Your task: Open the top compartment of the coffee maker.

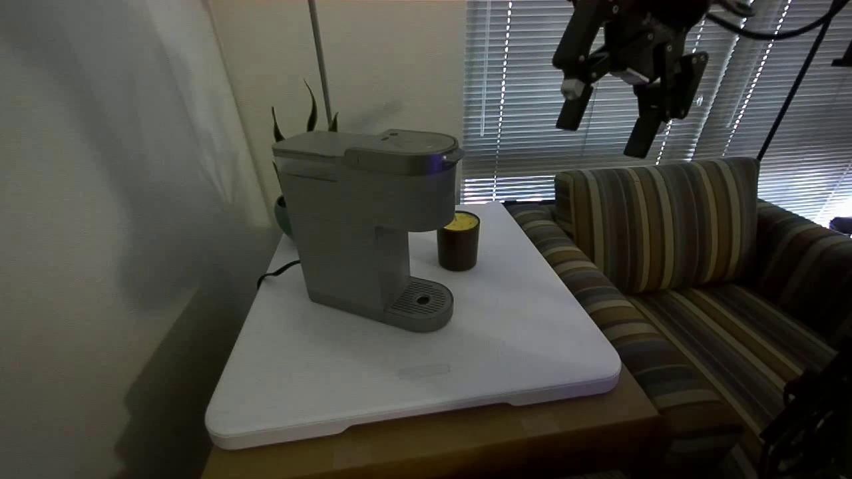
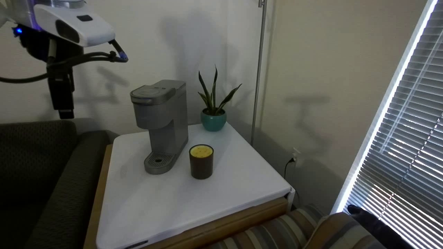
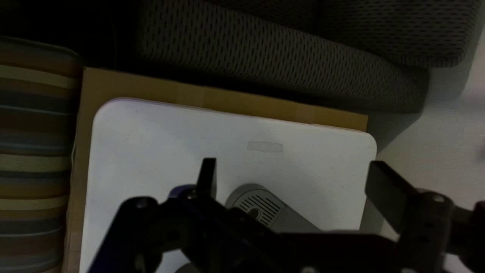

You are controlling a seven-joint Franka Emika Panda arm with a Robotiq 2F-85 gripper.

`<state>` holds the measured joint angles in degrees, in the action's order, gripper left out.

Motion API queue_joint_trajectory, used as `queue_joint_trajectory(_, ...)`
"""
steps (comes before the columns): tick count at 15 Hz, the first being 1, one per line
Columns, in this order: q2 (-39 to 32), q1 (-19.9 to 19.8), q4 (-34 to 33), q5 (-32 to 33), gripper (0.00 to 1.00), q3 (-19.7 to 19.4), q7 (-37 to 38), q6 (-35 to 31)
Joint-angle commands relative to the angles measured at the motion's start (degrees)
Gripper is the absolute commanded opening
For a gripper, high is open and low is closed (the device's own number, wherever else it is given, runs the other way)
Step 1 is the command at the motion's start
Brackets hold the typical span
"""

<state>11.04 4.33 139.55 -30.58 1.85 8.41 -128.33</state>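
Observation:
The grey boxy coffee maker (image 1: 353, 226) stands upright on a white tabletop, and it also shows in an exterior view (image 2: 169, 117). Its top compartment (image 1: 406, 154), the grey lid with a rounded front, lies shut on the head in both exterior views (image 2: 152, 94). In the wrist view only the base of the coffee maker (image 3: 265, 206) shows clearly; its head is hidden behind the gripper body. My gripper (image 1: 604, 133) is open and empty. It hangs in the air higher than the lid and apart from it, and also shows in an exterior view (image 2: 65, 112) and in the wrist view (image 3: 293, 170).
A dark cup with a yellow top (image 1: 459, 241) stands beside the coffee maker. A plant in a teal pot (image 2: 213, 120) stands behind. A striped armchair (image 1: 655, 229) adjoins the white tabletop (image 1: 346, 372). A thin pole (image 2: 259, 69) stands by the wall. A black cord runs behind the machine.

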Motion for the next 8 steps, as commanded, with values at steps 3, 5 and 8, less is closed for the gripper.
queue_joint_trajectory(3,-1.4,-0.2,-0.8,0.9,1.0,0.6,2.0,-1.0)
queue_joint_trajectory(5,-2.5,0.0,-0.7,0.1,1.0,1.0,3.2,-4.3)
queue_joint_trajectory(8,-4.0,0.6,0.0,-2.3,1.0,1.7,4.2,-11.8)
